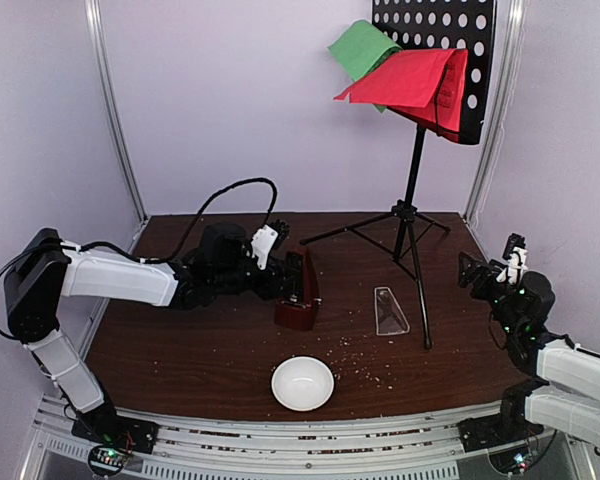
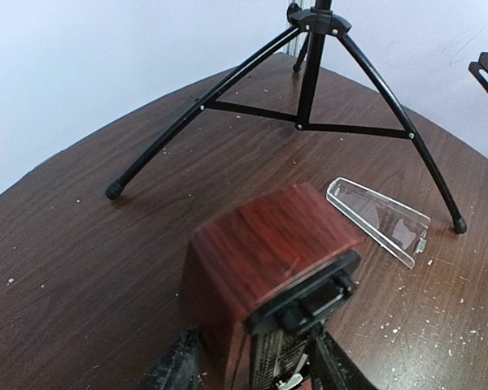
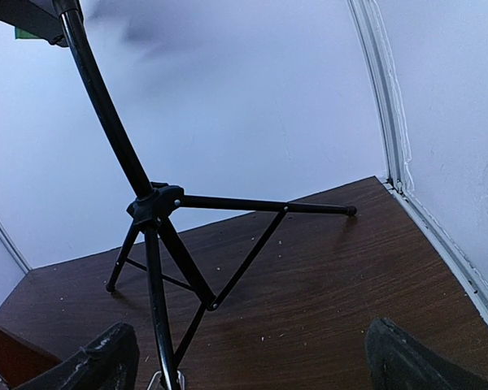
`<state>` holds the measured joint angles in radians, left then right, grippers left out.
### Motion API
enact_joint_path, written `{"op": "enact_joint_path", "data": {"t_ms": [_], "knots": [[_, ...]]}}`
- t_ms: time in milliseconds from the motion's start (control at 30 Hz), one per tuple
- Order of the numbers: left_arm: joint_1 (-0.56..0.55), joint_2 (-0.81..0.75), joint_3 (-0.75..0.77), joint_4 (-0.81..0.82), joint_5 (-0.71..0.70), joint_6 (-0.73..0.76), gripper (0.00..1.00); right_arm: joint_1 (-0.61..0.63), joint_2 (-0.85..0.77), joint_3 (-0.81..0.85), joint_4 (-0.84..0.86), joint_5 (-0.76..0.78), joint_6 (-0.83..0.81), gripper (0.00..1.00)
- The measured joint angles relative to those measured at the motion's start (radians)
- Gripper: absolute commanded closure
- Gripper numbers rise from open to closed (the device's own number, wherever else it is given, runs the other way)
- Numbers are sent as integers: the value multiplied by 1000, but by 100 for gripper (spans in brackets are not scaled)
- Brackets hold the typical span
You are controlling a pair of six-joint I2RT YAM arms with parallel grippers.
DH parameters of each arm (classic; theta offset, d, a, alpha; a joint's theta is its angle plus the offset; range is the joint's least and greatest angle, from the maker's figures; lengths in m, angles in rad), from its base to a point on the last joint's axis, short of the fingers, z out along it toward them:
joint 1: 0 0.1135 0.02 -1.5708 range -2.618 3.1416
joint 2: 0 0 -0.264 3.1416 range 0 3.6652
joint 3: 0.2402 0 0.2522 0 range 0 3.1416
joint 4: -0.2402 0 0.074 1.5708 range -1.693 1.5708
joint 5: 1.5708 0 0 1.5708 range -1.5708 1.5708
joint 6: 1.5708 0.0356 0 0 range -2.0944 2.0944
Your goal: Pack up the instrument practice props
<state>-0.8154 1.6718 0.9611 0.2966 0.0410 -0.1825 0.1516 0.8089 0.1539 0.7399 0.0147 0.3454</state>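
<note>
Dark red-brown wooden pyramid metronome [image 1: 300, 300] stands upright at frame centre on the brown table [image 1: 200, 350]. It sits between the left gripper [image 1: 280, 272] fingers [image 2: 175, 367], one each side; cannot tell if they press it. Clear plastic wedge cover [image 1: 389, 312] lies flat to its right, apart. Tall black perforated tripod music stand [image 1: 412, 200] is upper right, holding a red paper sheet [image 1: 405, 80] and a green paper sheet [image 1: 360, 45]. Right gripper [image 1: 478, 268], right edge, is spread wide and holds nothing.

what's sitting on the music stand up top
A red sheet and a green sheet rest on the black perforated music stand. The red sheet overlaps the green sheet's lower part and covers part of the stand's face.
</note>
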Motion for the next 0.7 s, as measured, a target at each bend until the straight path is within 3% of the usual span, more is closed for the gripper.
{"op": "enact_joint_path", "data": {"t_ms": [467,567,700], "knots": [[0,0,0,2,5,0,56,0,0,0,2,0,0,0],[0,0,0,2,6,0,50,0,0,0,3,0,0,0],[0,-3,-19,35,8,-11,33,0,-5,-2,3,1,-2,0]]}}
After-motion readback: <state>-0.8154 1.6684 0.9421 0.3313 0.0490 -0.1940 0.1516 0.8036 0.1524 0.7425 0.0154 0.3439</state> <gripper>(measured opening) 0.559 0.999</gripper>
